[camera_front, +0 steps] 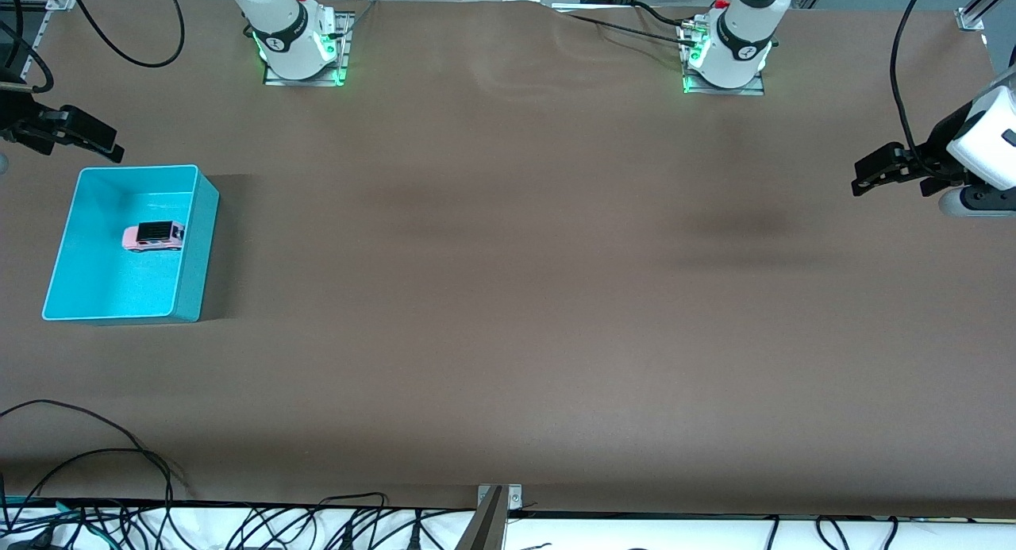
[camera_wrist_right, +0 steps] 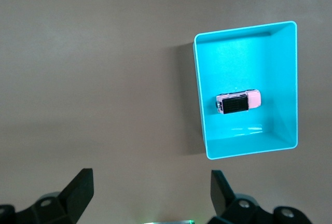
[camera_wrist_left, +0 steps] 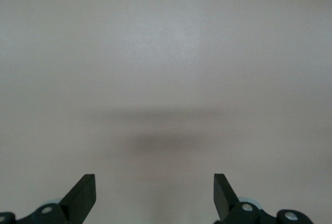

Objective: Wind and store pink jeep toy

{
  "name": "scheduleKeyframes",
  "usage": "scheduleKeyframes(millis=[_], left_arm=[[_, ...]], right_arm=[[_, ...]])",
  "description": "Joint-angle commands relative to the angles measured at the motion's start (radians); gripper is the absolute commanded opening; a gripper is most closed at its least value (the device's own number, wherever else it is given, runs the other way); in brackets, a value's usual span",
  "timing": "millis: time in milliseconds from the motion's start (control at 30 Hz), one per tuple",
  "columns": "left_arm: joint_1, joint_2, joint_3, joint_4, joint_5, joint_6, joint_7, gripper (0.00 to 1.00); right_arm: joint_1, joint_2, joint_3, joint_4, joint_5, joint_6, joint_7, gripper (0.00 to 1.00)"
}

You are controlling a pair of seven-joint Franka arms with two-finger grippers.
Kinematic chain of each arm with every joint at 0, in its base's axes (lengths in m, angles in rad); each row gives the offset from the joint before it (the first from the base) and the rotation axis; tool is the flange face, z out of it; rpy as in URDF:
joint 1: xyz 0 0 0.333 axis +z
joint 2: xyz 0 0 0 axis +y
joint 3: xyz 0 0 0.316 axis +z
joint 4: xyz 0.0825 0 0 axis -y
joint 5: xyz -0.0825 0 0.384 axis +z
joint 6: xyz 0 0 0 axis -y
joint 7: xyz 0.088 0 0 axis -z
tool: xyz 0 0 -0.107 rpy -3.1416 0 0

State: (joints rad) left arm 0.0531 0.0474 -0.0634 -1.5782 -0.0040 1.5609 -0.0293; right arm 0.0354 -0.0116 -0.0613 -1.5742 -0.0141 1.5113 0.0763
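A: Status of left end effector point(camera_front: 861, 178)?
B: Raised over bare brown bench point(camera_front: 508, 296) at the left arm's end. Fingers point(camera_wrist_left: 83, 193) spread wide, nothing between them. Waiting.

A: Right end effector point(camera_front: 111, 147)?
B: Also released and empty, fingers point(camera_wrist_right: 78, 190) wide apart. Hangs over the bench at the right arm's end, just beside the turquoise bin point(camera_front: 194, 248), at the bin's edge toward the robot bases. Waiting too.

A: Location of pink jeep toy point(camera_front: 153, 236)?
B: Inside the turquoise bin, on its floor, upright on its wheels, black roof up. Sits roughly mid-bin, clear of the walls. Confirmed in the right wrist view: pink jeep toy point(camera_wrist_right: 238, 101) in turquoise bin point(camera_wrist_right: 199, 105), apart from both end effectors.

A: Anything else noted?
B: Loose black cables point(camera_front: 238, 526) along the bench edge nearest the front camera.
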Motion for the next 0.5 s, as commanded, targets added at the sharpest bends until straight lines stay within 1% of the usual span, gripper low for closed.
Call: scheduleKeyframes(millis=[0, 167, 467], left_arm=[[-0.002, -0.012, 0.007, -0.013, -0.013, -0.001, 0.012, 1.00], [-0.002, -0.011, 0.007, -0.013, -0.013, -0.001, 0.012, 1.00], [-0.002, -0.011, 0.007, -0.013, -0.013, -0.001, 0.012, 1.00]], right_arm=[[-0.006, -0.024, 0.006, -0.030, 0.017, 0.044, -0.003, 1.00], [-0.006, -0.042, 0.006, -0.050, 0.017, 0.058, 0.002, 1.00], [-0.006, -0.042, 0.005, -0.052, 0.016, 0.055, 0.020, 1.00]])
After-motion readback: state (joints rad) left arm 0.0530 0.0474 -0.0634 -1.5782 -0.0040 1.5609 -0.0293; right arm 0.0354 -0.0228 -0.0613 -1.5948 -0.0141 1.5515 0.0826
